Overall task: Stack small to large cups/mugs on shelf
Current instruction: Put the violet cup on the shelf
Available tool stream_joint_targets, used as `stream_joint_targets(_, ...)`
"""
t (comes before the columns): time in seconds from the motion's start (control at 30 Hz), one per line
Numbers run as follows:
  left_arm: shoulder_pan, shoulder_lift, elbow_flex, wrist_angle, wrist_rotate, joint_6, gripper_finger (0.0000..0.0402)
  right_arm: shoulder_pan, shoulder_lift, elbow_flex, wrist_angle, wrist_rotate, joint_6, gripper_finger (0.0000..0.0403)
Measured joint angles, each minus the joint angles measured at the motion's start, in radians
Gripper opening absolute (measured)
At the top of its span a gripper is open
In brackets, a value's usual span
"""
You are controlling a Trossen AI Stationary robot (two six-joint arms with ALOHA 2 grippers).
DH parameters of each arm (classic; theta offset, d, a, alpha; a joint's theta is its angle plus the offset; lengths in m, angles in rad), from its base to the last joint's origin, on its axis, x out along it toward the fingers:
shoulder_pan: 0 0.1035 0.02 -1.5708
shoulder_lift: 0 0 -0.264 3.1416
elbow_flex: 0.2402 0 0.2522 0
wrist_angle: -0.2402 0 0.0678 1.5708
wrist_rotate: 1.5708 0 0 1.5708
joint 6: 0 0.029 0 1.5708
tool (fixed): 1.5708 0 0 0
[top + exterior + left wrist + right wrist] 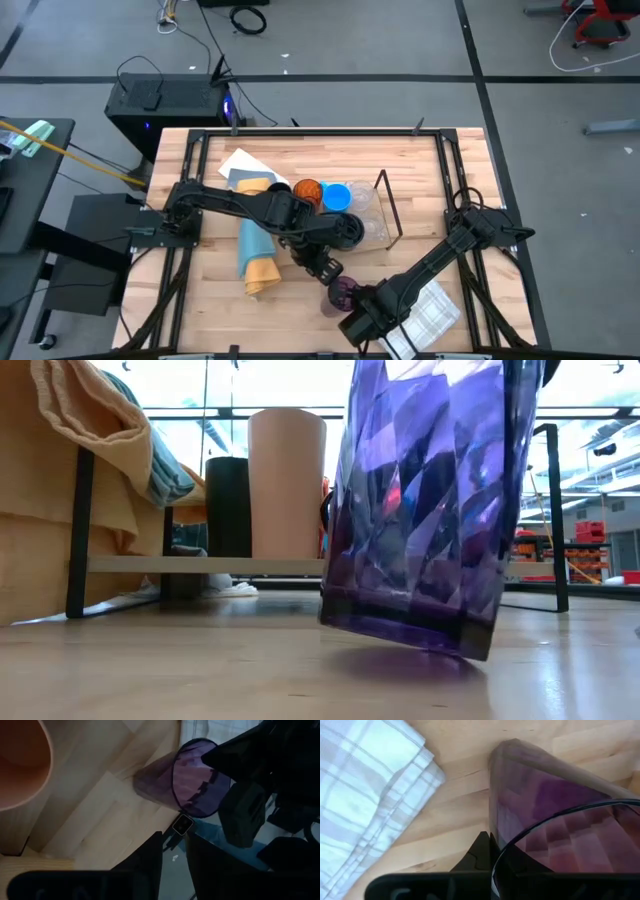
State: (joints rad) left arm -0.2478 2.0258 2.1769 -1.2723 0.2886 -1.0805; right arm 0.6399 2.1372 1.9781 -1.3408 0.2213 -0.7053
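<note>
The purple translucent tumbler is near the table's front, tilted, with my right gripper shut on its rim. My left gripper hovers just beyond it toward the table's middle, open and with nothing between its fingers. The peach cup and black cup stand upright on the shelf. The amber cup, blue cup and clear glasses stand by the black rod rack. My right gripper pinches the tumbler's wall at the rim, one finger outside and the other inside. The fingers come from above, pointing steeply down. The tumbler is tilted, its base close over the wood; whether a corner touches I cannot tell.
A rolled yellow-and-blue cloth lies left of centre under my left arm. A white checked cloth lies at the front right beside the tumbler. Black table frame rails run along the sides.
</note>
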Motion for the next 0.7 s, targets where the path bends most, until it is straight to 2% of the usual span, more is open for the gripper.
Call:
stream_joint_targets(0.33,-0.005,0.000,0.000,0.004,0.004,0.018,0.0089,-0.006,-0.022,-0.007,0.011,0.091,-0.008,0.0004)
stream_joint_targets(0.7,-0.004,-0.001,0.000,0.003,0.004,0.040,0.0088,0.005,-0.026,-0.006,-0.014,0.098,0.024,0.0004)
